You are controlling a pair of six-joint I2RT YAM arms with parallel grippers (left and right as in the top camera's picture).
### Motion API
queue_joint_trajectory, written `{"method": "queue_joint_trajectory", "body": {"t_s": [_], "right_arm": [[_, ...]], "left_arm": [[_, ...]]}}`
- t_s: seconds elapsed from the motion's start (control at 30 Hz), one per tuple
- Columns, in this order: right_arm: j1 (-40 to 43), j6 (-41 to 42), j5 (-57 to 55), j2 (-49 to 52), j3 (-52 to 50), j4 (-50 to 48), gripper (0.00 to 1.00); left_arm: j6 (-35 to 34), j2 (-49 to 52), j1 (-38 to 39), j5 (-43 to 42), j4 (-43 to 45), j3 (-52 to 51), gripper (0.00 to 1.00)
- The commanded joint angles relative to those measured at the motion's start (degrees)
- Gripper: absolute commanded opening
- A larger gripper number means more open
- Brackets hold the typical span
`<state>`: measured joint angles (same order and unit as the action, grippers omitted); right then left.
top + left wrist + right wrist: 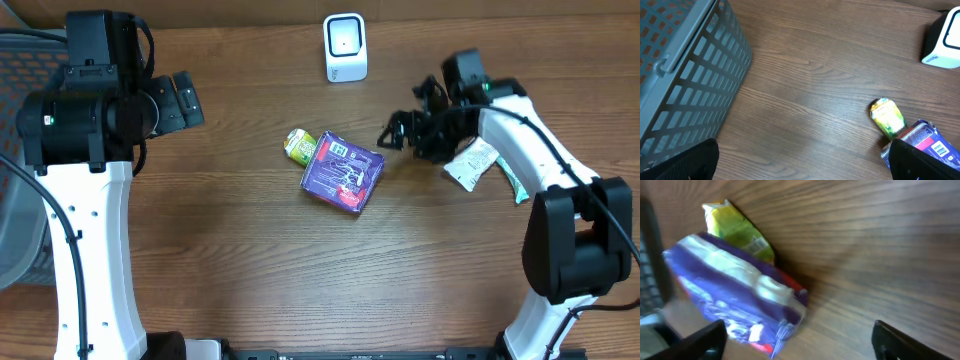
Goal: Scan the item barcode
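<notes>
A purple packet [343,171] lies flat mid-table with a barcode label on top, and a small yellow-green packet [299,146] touches its left corner. The white scanner [345,47] stands at the back centre. My right gripper [400,122] hovers open just right of the purple packet; in the right wrist view the purple packet [740,300] lies near the left finger of that gripper [800,342], nothing held. My left gripper [193,100] is open at the far left, away from the items; its wrist view shows the gripper [805,165], yellow-green packet [887,117] and purple packet [932,145].
A white packet [471,163] and a teal item [515,186] lie under the right arm. A grey slatted basket [685,75] stands at the table's left edge. The scanner [945,42] shows at the top right of the left wrist view.
</notes>
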<state>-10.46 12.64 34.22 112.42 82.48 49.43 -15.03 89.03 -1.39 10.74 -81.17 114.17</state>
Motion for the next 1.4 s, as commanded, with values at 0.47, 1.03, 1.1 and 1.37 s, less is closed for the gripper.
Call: {"method": "queue_joint_trajectory", "body": {"t_s": [0.47, 1.03, 1.1, 1.37], "right_arm": [[-4.7, 20.0, 12.0, -0.9, -23.3, -36.8, 0.72], [-5.4, 21.4, 11.5, -4.8, -23.1, -34.5, 0.34], [-5.1, 21.4, 12.3, -6.2, -22.9, -34.3, 0.48], [-5.4, 25.8, 11.1, -7.8, -22.5, -28.6, 0.56]], "left_arm": [[-0.9, -1.0, -0.1, -0.3, 0.2, 1.2, 0.99], [-0.9, -1.0, -0.1, -0.3, 0.2, 1.2, 1.00], [-0.9, -1.0, -0.1, -0.3, 0.1, 1.2, 0.99], [-0.9, -1.0, -0.1, -0.3, 0.2, 1.2, 1.00]]}}
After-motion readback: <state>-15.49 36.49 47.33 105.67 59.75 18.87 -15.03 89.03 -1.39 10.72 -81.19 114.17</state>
